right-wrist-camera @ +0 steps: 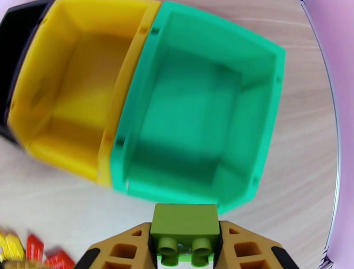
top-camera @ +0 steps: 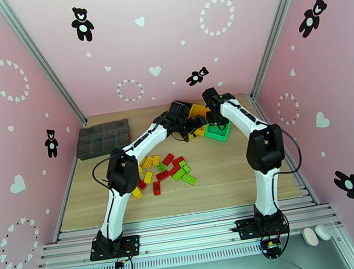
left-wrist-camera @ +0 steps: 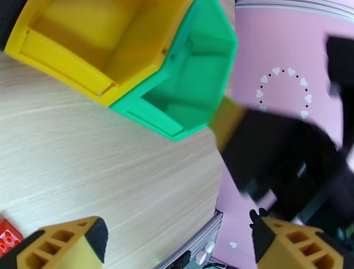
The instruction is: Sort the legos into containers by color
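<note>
1. Right hand [right-wrist-camera: 186, 250] is clamped on a green lego [right-wrist-camera: 186, 223]. There is one pad on each flank, and the studs face the wrist camera.
2. Right wrist view: the held brick sits at 6 o'clock from the green bin [right-wrist-camera: 265, 106], just outside its near rim. How high it is above the desk [right-wrist-camera: 292, 212] I cannot tell.
3. Three bins are joined in a row: black bin [right-wrist-camera: 17, 26], yellow bin [right-wrist-camera: 75, 93], then the green one. The black bin is mostly cut off at the 10 o'clock corner.
4. Left hand [left-wrist-camera: 179, 241] has its fingers [left-wrist-camera: 95, 234] spread wide over bare wood. In its wrist view the yellow bin is at 11 o'clock and the green bin at 12. A red lego [left-wrist-camera: 8, 236] lies at the 8 o'clock edge, just beside one fingertip.
5. Top view: both hands meet at the bin row, at 1 o'clock on the desk. The left hand [top-camera: 194, 127] is on the row's 9 o'clock side; the right hand [top-camera: 218, 120] hangs by the green bin.
6. Pile of legos [top-camera: 167, 169] (red, yellow and green, lying loose) sits at 7 o'clock from the bins, near the left arm's elbow.
7. Organizer tray [top-camera: 103, 138] is at the desk's 10 o'clock corner, well apart from the pile.
</note>
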Robot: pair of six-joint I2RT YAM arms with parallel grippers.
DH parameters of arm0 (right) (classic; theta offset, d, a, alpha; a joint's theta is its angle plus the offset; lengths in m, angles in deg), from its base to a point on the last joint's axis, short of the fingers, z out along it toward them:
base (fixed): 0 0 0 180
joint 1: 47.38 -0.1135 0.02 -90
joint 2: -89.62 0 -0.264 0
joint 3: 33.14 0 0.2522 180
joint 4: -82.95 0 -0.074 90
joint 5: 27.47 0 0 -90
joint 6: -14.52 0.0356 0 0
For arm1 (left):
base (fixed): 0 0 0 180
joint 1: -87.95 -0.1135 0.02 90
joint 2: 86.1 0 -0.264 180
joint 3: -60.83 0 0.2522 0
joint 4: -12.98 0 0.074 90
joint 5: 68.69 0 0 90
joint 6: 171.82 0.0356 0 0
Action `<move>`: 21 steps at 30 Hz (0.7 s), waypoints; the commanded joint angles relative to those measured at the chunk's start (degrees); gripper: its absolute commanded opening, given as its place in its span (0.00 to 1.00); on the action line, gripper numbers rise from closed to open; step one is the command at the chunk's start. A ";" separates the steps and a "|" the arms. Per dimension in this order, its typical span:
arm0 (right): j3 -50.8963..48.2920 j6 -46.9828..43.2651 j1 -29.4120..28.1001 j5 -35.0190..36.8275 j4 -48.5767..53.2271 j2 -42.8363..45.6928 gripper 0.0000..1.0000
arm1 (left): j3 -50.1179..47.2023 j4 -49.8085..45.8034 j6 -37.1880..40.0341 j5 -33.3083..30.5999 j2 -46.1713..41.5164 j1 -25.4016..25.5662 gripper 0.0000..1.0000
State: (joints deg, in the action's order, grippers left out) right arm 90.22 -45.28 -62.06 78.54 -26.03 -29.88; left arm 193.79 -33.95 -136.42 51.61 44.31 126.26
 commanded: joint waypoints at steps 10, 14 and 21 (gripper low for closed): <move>5.01 -2.53 0.74 -1.66 2.51 -3.57 0.64 | -11.49 -6.82 6.96 -9.59 -12.92 -3.26 0.98; 0.84 -4.31 -1.16 -3.56 0.48 1.44 0.66 | -19.91 -5.80 7.65 -15.08 -19.99 -4.19 0.98; -10.50 -8.33 -7.09 -11.60 -1.58 9.87 0.66 | -38.66 -0.67 5.26 -26.21 -34.50 -5.24 0.99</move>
State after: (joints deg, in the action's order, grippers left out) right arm 83.32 -51.14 -67.15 72.05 -27.04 -24.62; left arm 160.26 -36.72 -130.59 32.36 13.76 121.45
